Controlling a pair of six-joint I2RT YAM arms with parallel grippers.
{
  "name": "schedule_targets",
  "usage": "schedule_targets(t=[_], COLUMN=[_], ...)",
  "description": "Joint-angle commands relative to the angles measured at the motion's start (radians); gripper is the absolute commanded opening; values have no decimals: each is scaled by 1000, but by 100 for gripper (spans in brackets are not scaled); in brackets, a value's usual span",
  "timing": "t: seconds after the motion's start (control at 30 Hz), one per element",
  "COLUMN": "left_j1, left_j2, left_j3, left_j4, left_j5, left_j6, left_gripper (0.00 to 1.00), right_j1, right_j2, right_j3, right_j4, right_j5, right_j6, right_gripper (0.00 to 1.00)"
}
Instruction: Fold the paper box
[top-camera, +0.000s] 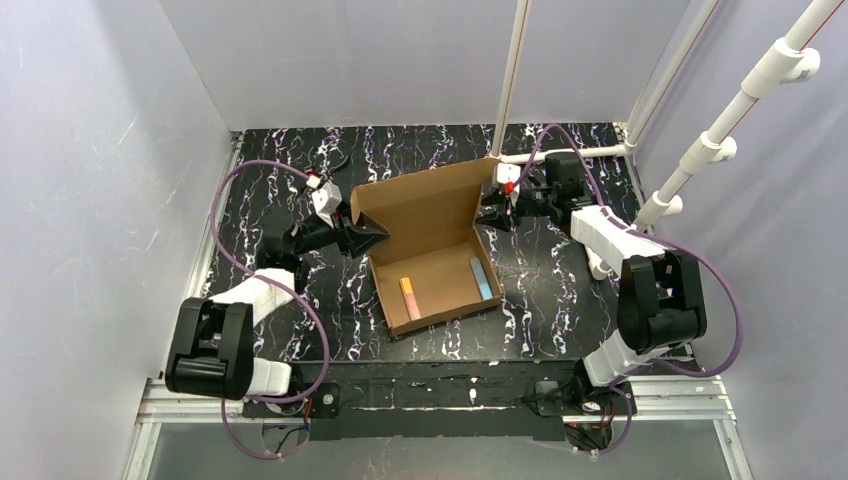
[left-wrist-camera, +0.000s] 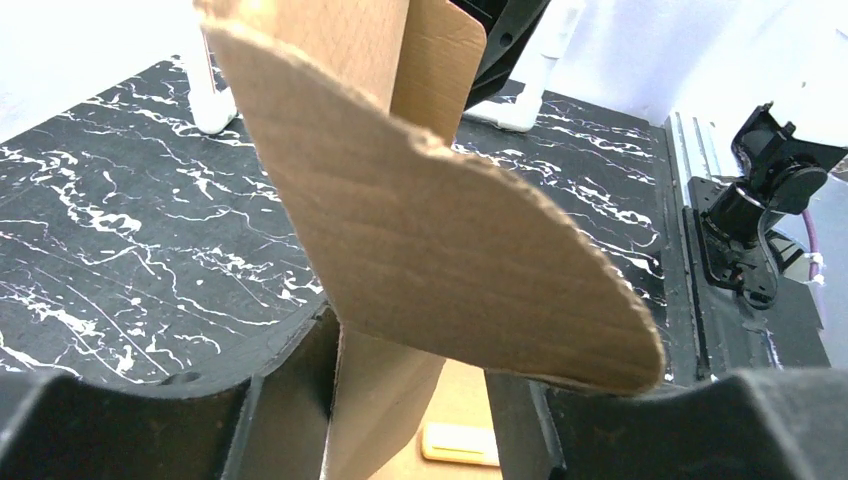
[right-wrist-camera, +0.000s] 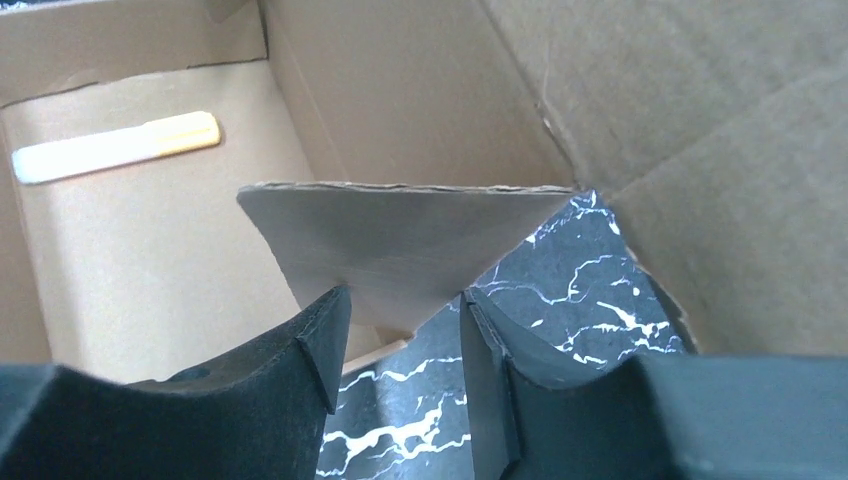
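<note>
left end effector: jaws released, standing apart around the rounded side flap | right end effector: jaws apart, the other flap's tip loose between them | paper box: between both end effectors on the marbled surface, lid raised | inside: orange marker, blue marker

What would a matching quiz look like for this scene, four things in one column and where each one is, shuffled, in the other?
1 orange marker
2 blue marker
3 left gripper
4 right gripper

A at the lid's right flap
B in the paper box, by its right wall
C at the lid's left flap
D in the paper box, near its left wall

Pairs: 1-D, 2-B, 3-C, 4-A
</note>
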Motion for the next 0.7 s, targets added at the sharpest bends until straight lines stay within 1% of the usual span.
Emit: schedule_targets(t=[0.0,0.1,0.3,0.43,0.5,0.57,0.67], left_j1=[-5,-3,0,2,3,4,4], left_j2=[-86,-128,-249,-340,-387,-439,-515], left_j3=[-27,-43,-68,-78,-86,-99,-111], left_j4=[-142,-199,-297,-386,-425,-454,-536], left_j5=[-5,-9,-11,-9,-14,-23,-39], left_j6=[93,127,134,121,104,81,67], left_gripper=[51,53,60,62,65,70,71], right_j1=[0,-1,-1,-1,-1,-1,-1], right_j2=[-66,-85,-118,-135,-146,-157,-176], right_j3=[-43,-69,-101,-117,-129,-141,-159], right_j4=[-66,-53,-45,-53,-58,-65,-84], right_j5=[27,36,47,45,46,47,42], right_j6=[-85,-84,-82,-86,-87,-90,-103], right_gripper=[53,54,54,54,54,53,52])
